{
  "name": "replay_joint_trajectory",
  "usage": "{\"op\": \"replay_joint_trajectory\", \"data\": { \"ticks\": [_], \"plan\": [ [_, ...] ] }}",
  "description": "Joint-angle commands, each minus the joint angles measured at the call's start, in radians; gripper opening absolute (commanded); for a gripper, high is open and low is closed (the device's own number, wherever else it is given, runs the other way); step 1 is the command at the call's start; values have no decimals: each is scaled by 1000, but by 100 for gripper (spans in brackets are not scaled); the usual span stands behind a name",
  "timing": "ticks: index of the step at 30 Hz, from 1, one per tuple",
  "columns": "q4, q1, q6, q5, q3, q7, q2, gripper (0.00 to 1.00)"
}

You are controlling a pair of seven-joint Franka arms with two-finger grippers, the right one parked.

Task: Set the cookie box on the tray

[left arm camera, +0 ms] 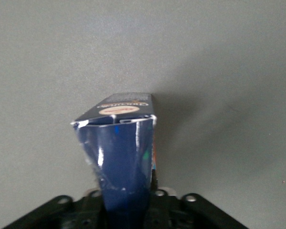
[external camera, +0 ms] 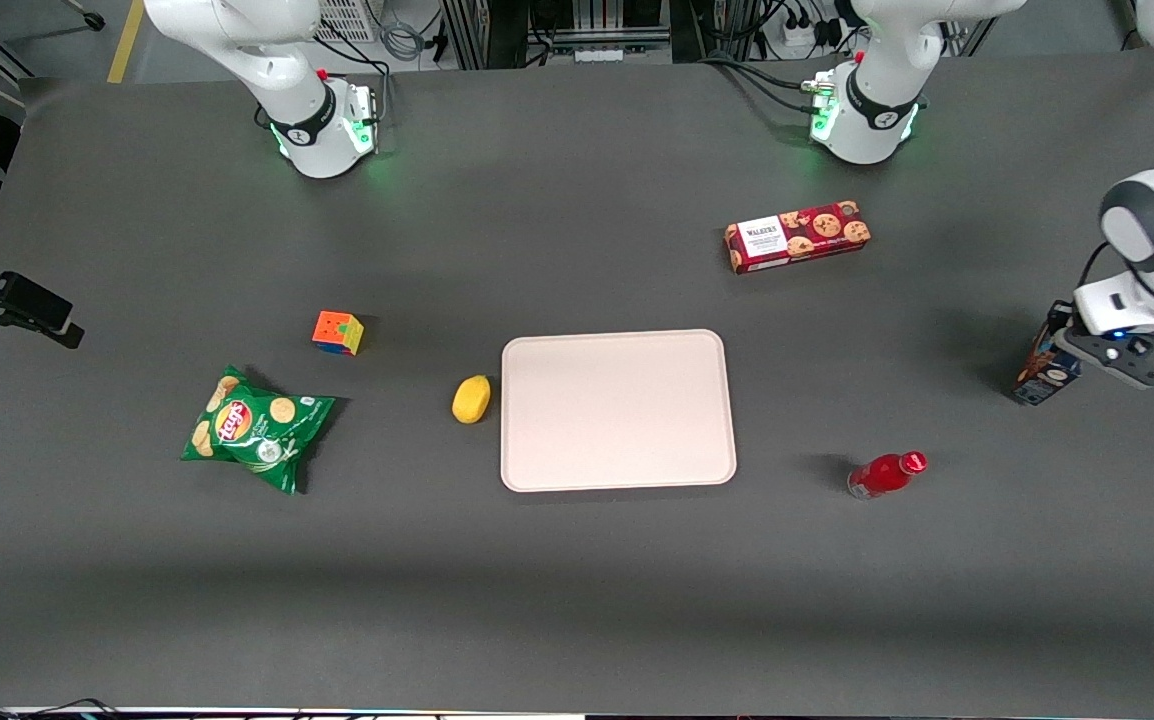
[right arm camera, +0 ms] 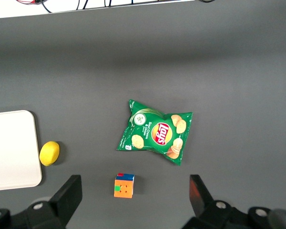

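Note:
The cookie box [external camera: 1044, 362], dark navy with cookie pictures, is at the working arm's end of the table, far sideways from the tray. My left gripper [external camera: 1065, 352] is shut on it. In the left wrist view the box [left arm camera: 121, 152] sticks out from between the jaws of the gripper [left arm camera: 128, 202], its navy side pinched inward, with its shadow on the grey table. I cannot tell whether it rests on the table or hangs just above it. The pale cream-pink tray [external camera: 617, 410] lies flat at the table's middle with nothing on it; its corner also shows in the right wrist view [right arm camera: 12, 148].
A long red cookie box [external camera: 797, 236] lies farther from the front camera than the tray. A red bottle [external camera: 885, 474] lies between tray and gripper, nearer the camera. A yellow lemon [external camera: 471, 399] sits beside the tray; a colour cube [external camera: 338, 332] and green chips bag [external camera: 255, 428] lie toward the parked arm's end.

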Motion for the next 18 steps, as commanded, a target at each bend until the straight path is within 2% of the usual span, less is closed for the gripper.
{"op": "replay_joint_trajectory", "data": {
  "ticks": [1, 6, 9, 13, 18],
  "plan": [
    [165, -10, -289, 2, -29, -132, -92, 0],
    [399, -12, -573, 3, -75, -303, -99, 0],
    [533, -12, -719, 11, -139, -446, -91, 0],
    [657, -12, -877, 20, -266, -655, -91, 0],
    [714, -10, -978, 6, -430, -863, -91, 0]
  ]
}}
